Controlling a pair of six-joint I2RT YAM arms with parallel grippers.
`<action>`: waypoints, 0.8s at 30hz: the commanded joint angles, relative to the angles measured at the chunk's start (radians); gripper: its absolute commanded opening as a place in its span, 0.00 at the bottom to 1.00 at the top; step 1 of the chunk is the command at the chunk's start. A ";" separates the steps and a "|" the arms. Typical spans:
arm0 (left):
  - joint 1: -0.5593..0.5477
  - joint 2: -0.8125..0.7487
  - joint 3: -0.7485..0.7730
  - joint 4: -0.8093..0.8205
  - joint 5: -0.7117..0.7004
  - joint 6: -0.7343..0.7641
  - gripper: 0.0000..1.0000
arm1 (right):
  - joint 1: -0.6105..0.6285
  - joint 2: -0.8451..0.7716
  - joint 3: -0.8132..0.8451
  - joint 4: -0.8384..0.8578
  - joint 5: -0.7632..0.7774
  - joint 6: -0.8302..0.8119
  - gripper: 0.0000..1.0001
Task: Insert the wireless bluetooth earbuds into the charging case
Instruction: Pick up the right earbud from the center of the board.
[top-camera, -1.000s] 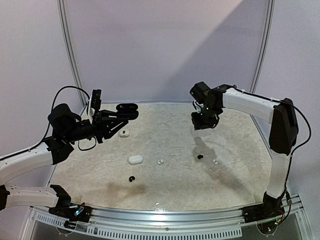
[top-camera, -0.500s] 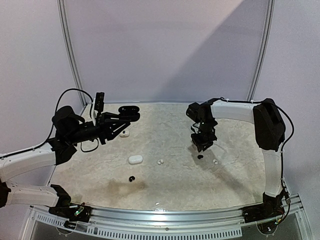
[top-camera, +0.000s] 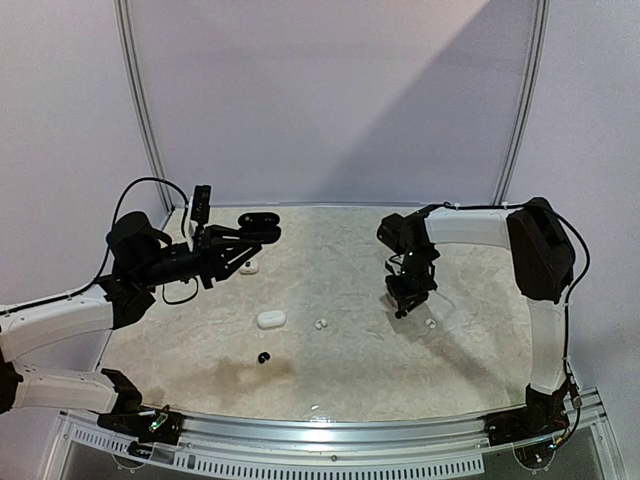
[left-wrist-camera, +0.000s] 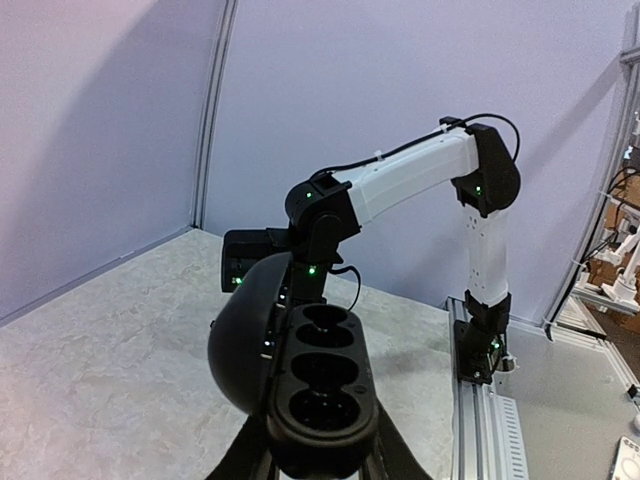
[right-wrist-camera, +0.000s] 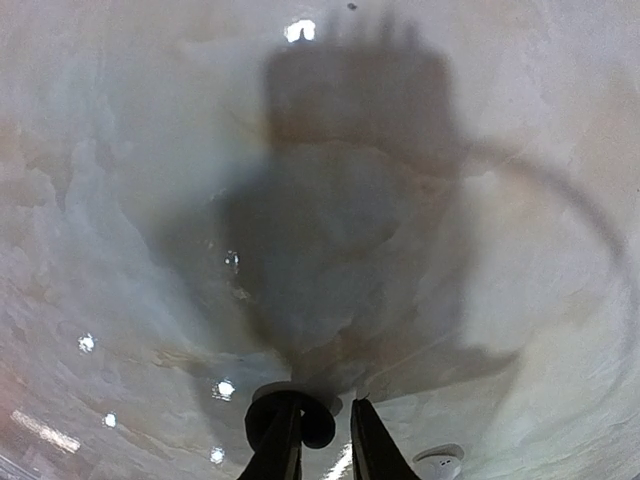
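My left gripper (top-camera: 243, 240) is shut on the black charging case (top-camera: 257, 219), held above the table's back left. In the left wrist view the case (left-wrist-camera: 322, 385) stands open, its lid (left-wrist-camera: 240, 335) swung left and its wells empty, above the gripper (left-wrist-camera: 320, 466). My right gripper (top-camera: 404, 306) is down at the table, right of centre. Its narrowly open fingers (right-wrist-camera: 280, 445) straddle a black earbud (right-wrist-camera: 320, 425) that rests against the left finger, with a gap to the right one. A white earbud (top-camera: 431, 323) lies just beside it.
A white case (top-camera: 271, 319) and a white earbud (top-camera: 320, 324) lie mid-table, and a black earbud (top-camera: 263, 357) lies nearer the front. Another small white piece (top-camera: 249, 266) sits under the left gripper. The white earbud (right-wrist-camera: 440, 462) shows right of my right fingers.
The right gripper dropped from above the table onto the black earbud and its jaws narrowed. The left gripper with the case barely moved.
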 joint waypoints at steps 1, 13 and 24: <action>0.016 0.006 0.011 0.007 0.000 0.008 0.00 | 0.000 -0.042 -0.068 -0.020 -0.029 0.033 0.17; 0.019 0.008 0.016 -0.001 0.003 0.017 0.00 | 0.042 -0.035 -0.082 -0.047 -0.036 0.067 0.19; 0.024 0.006 0.017 -0.006 0.006 0.019 0.00 | 0.072 -0.033 -0.150 0.011 -0.097 0.120 0.21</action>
